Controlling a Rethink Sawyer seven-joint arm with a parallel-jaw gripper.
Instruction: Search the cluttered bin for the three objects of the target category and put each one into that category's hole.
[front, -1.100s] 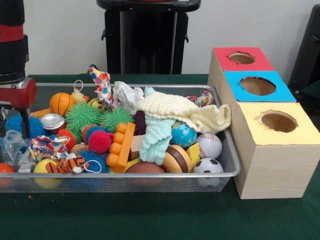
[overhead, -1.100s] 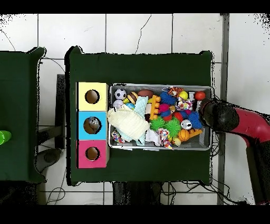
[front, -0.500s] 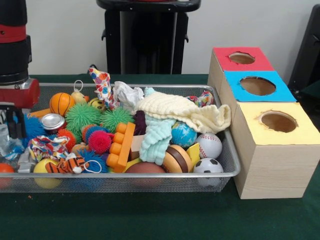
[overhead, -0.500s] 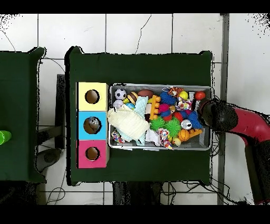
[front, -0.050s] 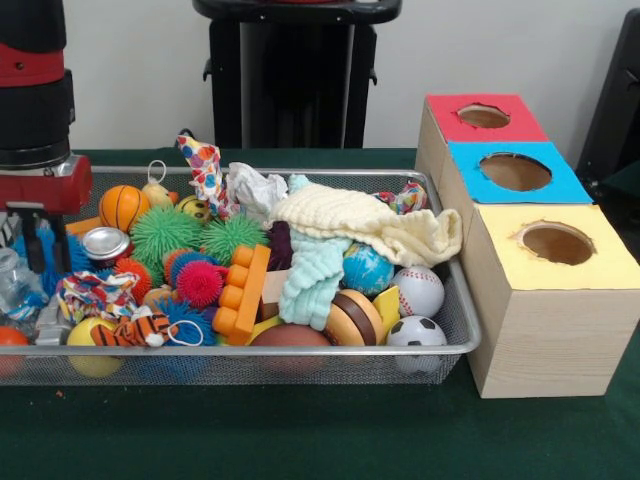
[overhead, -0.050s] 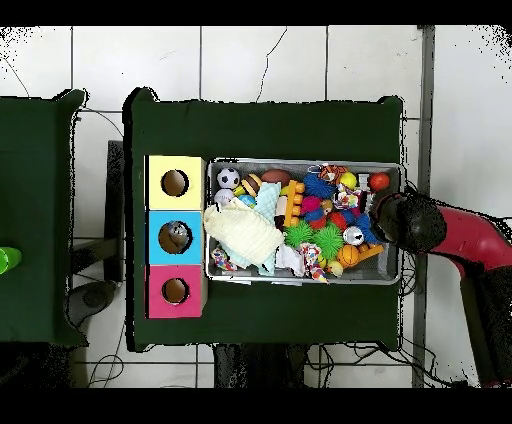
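Hovering at one end of the wire bin (front, -0.050s: 455, 330), our hand (front, -0.050s: 30, 245) hangs low over the blue spiky toy (front, -0.050s: 72, 255) and a crumpled clear wrapper (front, -0.050s: 15, 285); two dark fingers (front, -0.050s: 44, 240) point down among the clutter, but we cannot tell how wide they stand or whether they have hold of anything. We cannot tell which category is wanted, so the candidates lie scattered: a small basketball (front, -0.050s: 123, 206) near the arm, a baseball (front, -0.050s: 418, 290), a soccer ball (front, -0.050s: 415, 334) and a globe ball (front, -0.050s: 367, 269) at the other end, partly under the cream cloth (front, -0.050s: 365, 225). Three boxes stand beside the bin, with a red-topped hole (front, -0.050s: 484, 116), a blue-topped hole (front, -0.050s: 515, 171) and a yellow-topped hole (front, -0.050s: 556, 242). To do this step well, we judge, the hand should settle squarely over one loose item, close on it alone without snagging the wrapper, and lift straight clear of the rim.
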